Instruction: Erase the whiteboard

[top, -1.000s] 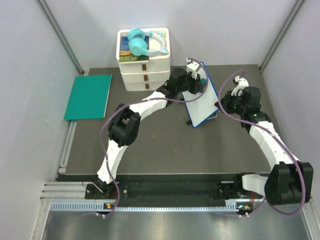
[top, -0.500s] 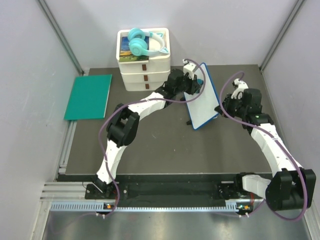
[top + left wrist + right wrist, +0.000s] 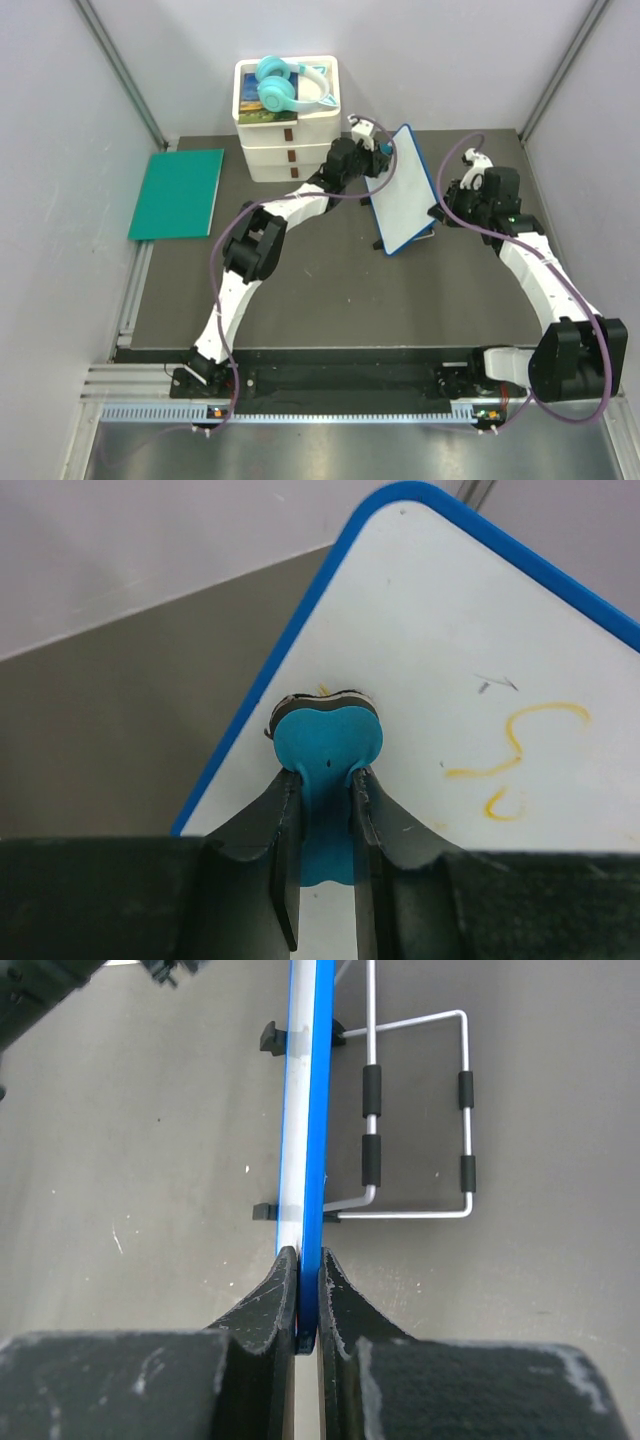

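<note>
The whiteboard (image 3: 403, 190) stands tilted on its wire stand (image 3: 415, 1120) right of the table's middle; it is white with a blue frame. Yellow scribbles (image 3: 520, 742) remain on its face (image 3: 440, 630). My left gripper (image 3: 372, 150) is shut on a blue eraser (image 3: 328, 742), whose dark pad presses the board near its upper left edge, left of the scribbles. In the left wrist view that gripper (image 3: 325, 785) pinches the eraser's handle. My right gripper (image 3: 441, 212) (image 3: 307, 1260) is shut on the board's blue rim (image 3: 318, 1110) at its right side, holding it edge-on.
A stack of white boxes (image 3: 290, 140) with turquoise headphones (image 3: 285, 85) on top stands at the back, just left of my left gripper. A green mat (image 3: 178, 192) lies flat at the table's left edge. Grey walls close in on both sides.
My left gripper has slid the eraser up and to the left across the board, toward its top left edge. My right gripper has kept its hold on the rim.
</note>
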Controlling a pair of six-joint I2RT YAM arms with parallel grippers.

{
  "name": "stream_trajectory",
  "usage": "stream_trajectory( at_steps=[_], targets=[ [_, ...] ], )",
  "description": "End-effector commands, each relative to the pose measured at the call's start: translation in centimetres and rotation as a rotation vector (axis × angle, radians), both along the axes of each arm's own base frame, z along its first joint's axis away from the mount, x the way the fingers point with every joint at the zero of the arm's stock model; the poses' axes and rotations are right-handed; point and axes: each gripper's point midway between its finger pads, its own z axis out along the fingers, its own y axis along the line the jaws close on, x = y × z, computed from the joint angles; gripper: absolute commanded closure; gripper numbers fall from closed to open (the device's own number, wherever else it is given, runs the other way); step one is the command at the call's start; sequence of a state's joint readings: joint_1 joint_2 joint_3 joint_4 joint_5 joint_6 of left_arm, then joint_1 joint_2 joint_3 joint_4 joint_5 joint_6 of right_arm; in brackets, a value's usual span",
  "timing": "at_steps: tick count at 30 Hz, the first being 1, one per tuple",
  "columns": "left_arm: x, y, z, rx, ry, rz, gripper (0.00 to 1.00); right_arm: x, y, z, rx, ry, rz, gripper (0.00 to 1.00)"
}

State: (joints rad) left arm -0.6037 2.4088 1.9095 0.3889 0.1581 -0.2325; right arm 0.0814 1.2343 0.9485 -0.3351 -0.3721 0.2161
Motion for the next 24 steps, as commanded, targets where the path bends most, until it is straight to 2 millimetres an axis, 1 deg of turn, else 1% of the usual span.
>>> stream_trajectory(
  at_steps=[1, 3, 6, 9, 13, 14, 16, 20, 24],
  targets=[
    [2.0, -0.4, 2.8, -0.085, -0.113, -0.037, 1.00, -6.9, 3.3, -6.0, 0.011, 0.305, 0.241, 1.00],
    [2.0, -0.7, 3.0, -0.120, -0.130, -0.086, 1.00, -6.9, 3.3, -6.0, 0.009, 0.304, 0.246, 1.00],
    [1.1, -1.1, 3.3, -0.150, -0.160, -0.182, 1.00, -7.0, 3.6, -5.8, 0.022, 0.308, 0.263, 1.00],
    [-0.7, -1.8, 3.8, -0.180, -0.168, -0.291, 1.00, -6.9, 3.6, -6.0, 0.026, 0.315, 0.264, 1.00],
    [-3.7, -3.3, 4.5, -0.236, -0.135, -0.441, 1.00, -7.0, 3.7, -6.1, 0.028, 0.318, 0.269, 1.00],
    [-4.9, -3.7, 4.9, -0.242, -0.136, -0.496, 1.00, -7.0, 3.7, -6.2, 0.026, 0.319, 0.271, 1.00],
    [-6.6, -4.7, 4.7, -0.234, -0.127, -0.550, 1.00, -6.9, 3.6, -6.2, 0.023, 0.320, 0.268, 1.00],
    [-9.9, -6.4, 5.2, -0.206, -0.125, -0.673, 1.00, -7.0, 3.7, -6.2, 0.020, 0.319, 0.274, 1.00],
    [-12.2, -7.5, 5.2, -0.183, -0.129, -0.741, 1.00, -6.9, 3.6, -6.4, 0.019, 0.322, 0.274, 1.00]
  ],
)
